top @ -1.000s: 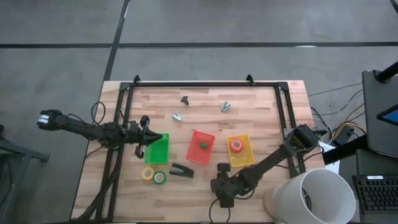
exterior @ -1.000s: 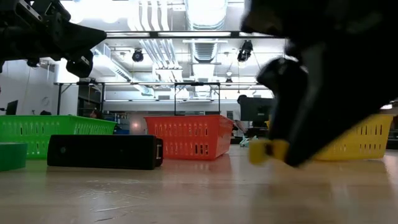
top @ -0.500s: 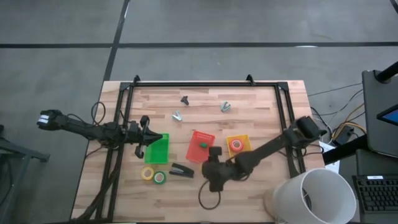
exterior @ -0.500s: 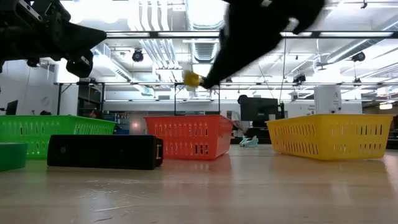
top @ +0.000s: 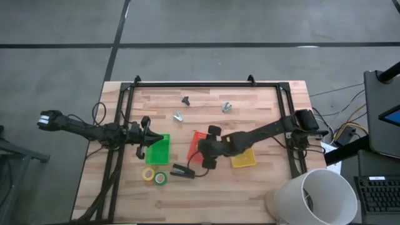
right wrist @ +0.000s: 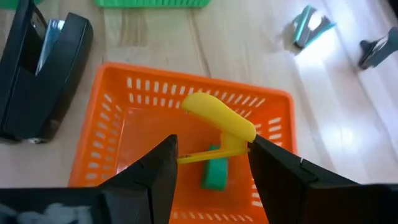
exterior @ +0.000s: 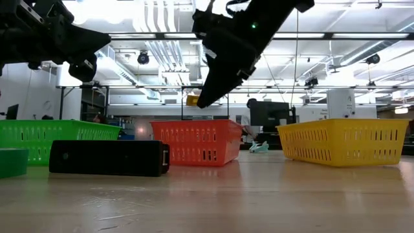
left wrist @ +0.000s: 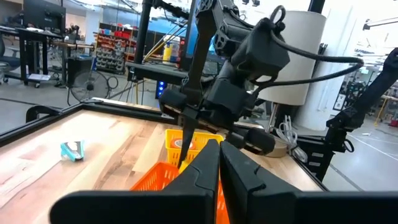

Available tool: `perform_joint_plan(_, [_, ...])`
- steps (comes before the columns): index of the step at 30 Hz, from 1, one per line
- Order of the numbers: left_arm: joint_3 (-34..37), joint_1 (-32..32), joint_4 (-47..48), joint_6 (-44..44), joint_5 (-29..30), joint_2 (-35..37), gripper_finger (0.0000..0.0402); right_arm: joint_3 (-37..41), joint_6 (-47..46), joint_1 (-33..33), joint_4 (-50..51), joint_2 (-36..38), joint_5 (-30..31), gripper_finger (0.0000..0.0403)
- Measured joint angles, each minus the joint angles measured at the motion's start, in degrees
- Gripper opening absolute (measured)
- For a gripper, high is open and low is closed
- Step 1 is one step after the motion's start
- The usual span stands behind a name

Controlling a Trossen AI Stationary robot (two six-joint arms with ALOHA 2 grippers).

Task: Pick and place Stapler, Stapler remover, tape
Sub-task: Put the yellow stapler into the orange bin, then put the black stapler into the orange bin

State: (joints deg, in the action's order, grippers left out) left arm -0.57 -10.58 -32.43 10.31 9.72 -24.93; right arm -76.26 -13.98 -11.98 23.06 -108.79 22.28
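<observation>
My right gripper hangs over the orange bin, shut on a small yellow staple remover. The remover also shows in the low view, well above the bin's rim. A small green thing lies in that bin. The black stapler lies flat on the table by the bin's near left corner. A yellow tape roll and a green one lie flat to the stapler's left. My left gripper waits, shut and empty, over the green bin. My right gripper pinches the yellow remover's thin narrow end between its two fingers. The fingers slant down from the table's right side. The remover's wide curved end sticks out past the fingertips. It hangs clear of the bin and the table.
The yellow bin stands right of the orange one, partly under my right arm. Three more small removers lie on the far part of the table. A black frame runs round the table top.
My right gripper has risen from the table near its near edge and gone toward the far left, to above the orange bin. It has stayed shut on the yellow remover, which is now lifted clear of the table.
</observation>
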Motion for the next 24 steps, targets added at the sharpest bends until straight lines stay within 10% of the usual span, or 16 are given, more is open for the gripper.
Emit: perform_joint_plan(24, [0.01, 0.01, -0.02, 0.02, 0.00, -0.02, 0.0016, 0.39, 2.27, -4.54, -20.71, -0.93, -9.10, 0.0300])
